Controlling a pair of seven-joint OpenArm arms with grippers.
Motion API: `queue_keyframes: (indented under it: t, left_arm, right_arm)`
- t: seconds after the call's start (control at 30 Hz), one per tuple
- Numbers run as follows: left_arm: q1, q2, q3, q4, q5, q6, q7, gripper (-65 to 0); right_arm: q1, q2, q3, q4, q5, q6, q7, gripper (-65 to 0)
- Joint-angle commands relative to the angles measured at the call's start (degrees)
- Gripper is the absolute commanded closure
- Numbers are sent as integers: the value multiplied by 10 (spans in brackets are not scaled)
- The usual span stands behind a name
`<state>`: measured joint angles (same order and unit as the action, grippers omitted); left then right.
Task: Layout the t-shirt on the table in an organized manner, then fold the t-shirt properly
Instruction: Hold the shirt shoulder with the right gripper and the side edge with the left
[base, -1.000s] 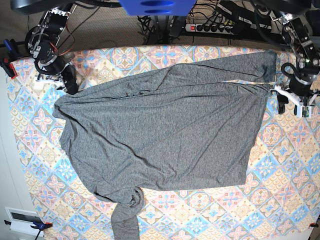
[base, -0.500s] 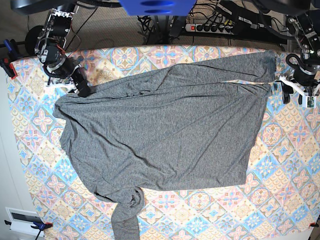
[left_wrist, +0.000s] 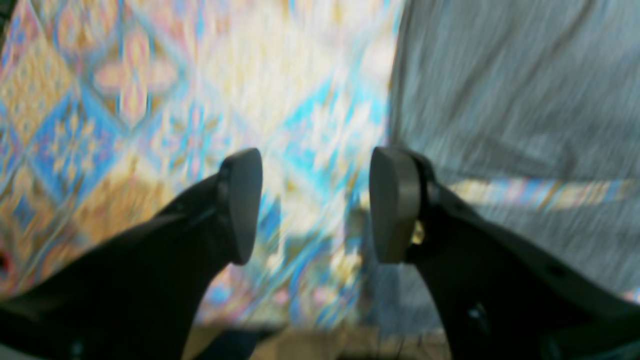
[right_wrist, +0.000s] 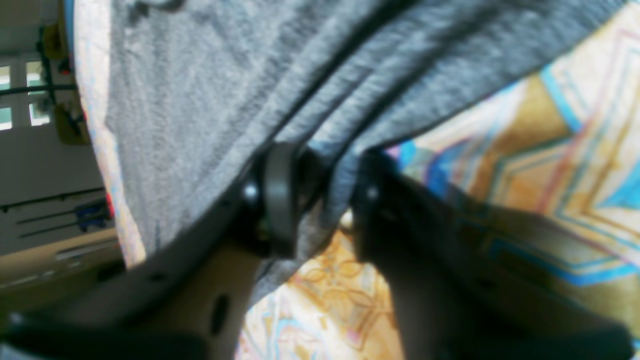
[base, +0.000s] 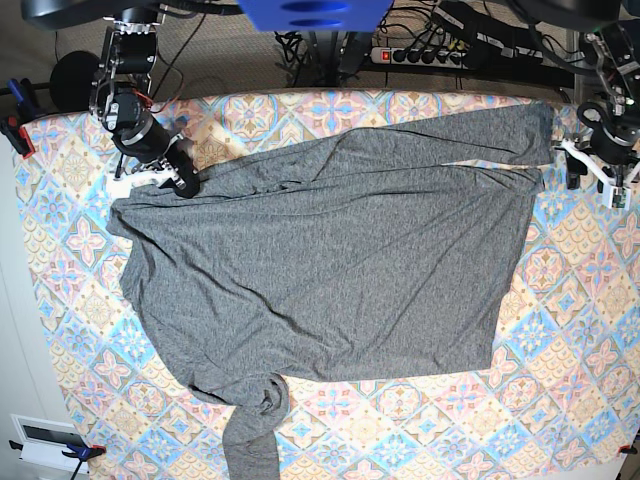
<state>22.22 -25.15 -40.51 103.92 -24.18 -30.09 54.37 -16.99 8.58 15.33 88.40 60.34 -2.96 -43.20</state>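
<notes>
The dark-grey t-shirt lies spread across the patterned table. One long sleeve runs along the back edge, and the other sleeve is bunched at the front. At the shirt's back-left edge, my right gripper has its fingers drawn in around a fold of grey cloth. The right wrist view shows that fold of the t-shirt filling the gap of the right gripper. My left gripper hovers open by the shirt's right corner. Only table shows between the fingers of the left gripper, and the t-shirt lies just beside it.
A power strip and cables lie behind the table. Clamps hold the tablecloth at the left edge. A white box sits off the front-left corner. The bunched sleeve reaches the table's front edge.
My right gripper has moved right and forward onto the shirt's back-left edge and narrowed around the cloth. My left gripper has drifted slightly toward the back and stays open.
</notes>
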Motion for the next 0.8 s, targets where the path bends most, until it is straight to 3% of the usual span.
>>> queue_keyframes:
  t: [0.0,0.13,0.2,0.47,0.77]
  left_arm:
    - [-4,-14,-4,7,-17,-16,6,-334]
    - [0,-35,-4,0,-29,-77,87,-334]
    - [0,-36,-5,-19,-29,-99,114,-334]
    - [-1,-51,-2,-185,-42,-99,146,-334]
    - [0,-49,-2,-226,-107,-99,145,-334]
  right_arm:
    - [-6,-11,-18,-9,-17,-16,-61,-102]
    - [-5,-11,-19,-9,-17,-16,-61,-2]
    - [-5,-11,-19,-9,-17,-16,-61,0]
    - [-6,-11,-17,-8,-17,-16,-60,0]
    - [-6,-11,-18,-8,-17,-16,-60,0]
